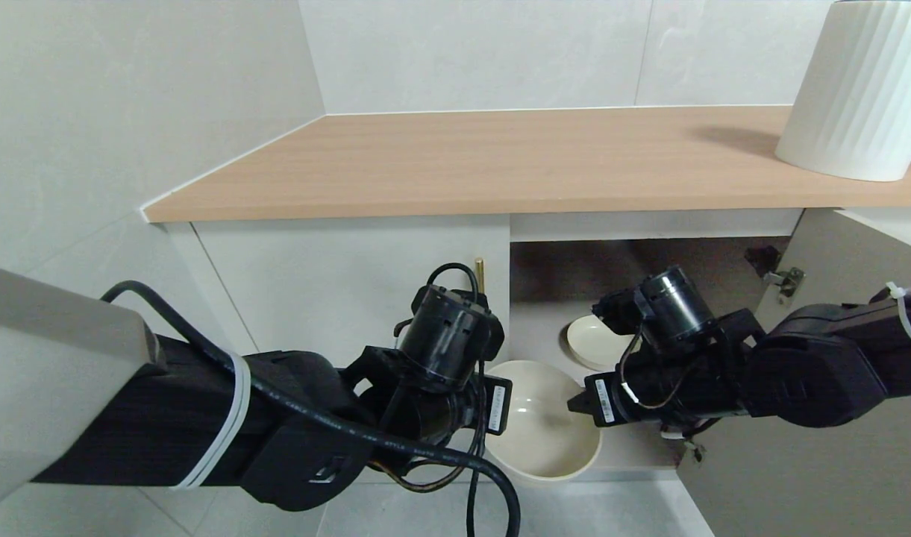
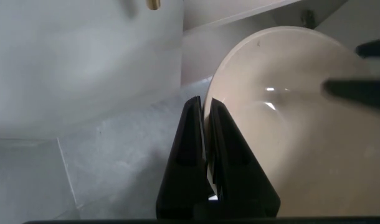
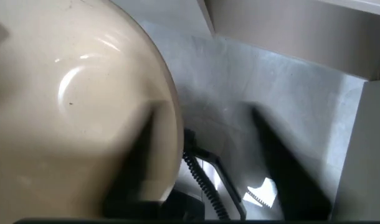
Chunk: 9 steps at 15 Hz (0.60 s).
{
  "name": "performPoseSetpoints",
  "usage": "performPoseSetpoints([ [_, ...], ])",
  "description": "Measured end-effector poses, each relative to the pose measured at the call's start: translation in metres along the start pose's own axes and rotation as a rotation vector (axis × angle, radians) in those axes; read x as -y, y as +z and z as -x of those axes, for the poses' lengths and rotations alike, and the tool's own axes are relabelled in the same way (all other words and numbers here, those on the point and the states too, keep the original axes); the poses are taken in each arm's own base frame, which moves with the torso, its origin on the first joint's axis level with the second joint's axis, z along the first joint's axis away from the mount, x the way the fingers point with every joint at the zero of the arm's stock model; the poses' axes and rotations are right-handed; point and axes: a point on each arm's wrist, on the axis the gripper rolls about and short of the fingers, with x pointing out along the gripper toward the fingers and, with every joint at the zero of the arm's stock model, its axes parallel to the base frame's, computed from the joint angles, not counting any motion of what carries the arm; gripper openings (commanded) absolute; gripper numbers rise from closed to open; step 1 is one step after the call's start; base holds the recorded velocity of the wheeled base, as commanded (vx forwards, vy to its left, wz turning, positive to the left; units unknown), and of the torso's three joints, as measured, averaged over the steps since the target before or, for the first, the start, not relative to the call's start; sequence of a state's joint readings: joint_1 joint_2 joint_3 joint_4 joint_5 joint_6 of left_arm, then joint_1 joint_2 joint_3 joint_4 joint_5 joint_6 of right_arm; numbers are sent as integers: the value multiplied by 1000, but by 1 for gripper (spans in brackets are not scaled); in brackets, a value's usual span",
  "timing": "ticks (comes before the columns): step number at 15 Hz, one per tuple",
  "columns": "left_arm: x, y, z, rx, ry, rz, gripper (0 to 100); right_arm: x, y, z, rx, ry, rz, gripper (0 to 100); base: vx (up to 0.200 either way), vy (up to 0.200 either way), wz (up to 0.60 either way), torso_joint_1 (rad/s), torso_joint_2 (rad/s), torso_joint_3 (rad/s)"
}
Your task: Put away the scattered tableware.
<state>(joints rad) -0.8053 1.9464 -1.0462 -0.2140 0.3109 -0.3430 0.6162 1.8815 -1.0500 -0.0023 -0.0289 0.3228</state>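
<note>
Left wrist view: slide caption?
Left gripper shut on the rim of a cream bowl.

Wooden countertop [image 1: 455, 156], white ribbed canister [image 1: 858, 89] on it, open cabinet door [image 1: 836, 485], brass knob [image 1: 479, 267]

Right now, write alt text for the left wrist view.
The left pincer is shut on the rim of a cream bowl. Grey floor tiles and a white cabinet door lie beyond it.
</note>
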Motion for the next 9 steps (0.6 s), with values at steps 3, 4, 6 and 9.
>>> performPoseSetpoints([
  [3, 0, 0, -1, -1, -1, 0, 0, -1, -1, -1, 0, 5, 2, 0, 0, 0, 0, 0, 0, 0],
  [4, 0, -1, -1, -4, 0, -1, 0, -1, -1, -1, -2, 4, 3, 0, 0, 0, 0, 0, 0, 0],
  [6, 0, -1, -1, -5, 1, -2, 0, -2, -2, -1, -4, 4, 6, 0, 0, 0, 0, 0, 0, 0],
  [9, 0, -1, -1, -4, 5, -2, 100, -1, -1, -1, -4, -3, 1, 0, 0, 0, 0, 0, 0, 0],
])
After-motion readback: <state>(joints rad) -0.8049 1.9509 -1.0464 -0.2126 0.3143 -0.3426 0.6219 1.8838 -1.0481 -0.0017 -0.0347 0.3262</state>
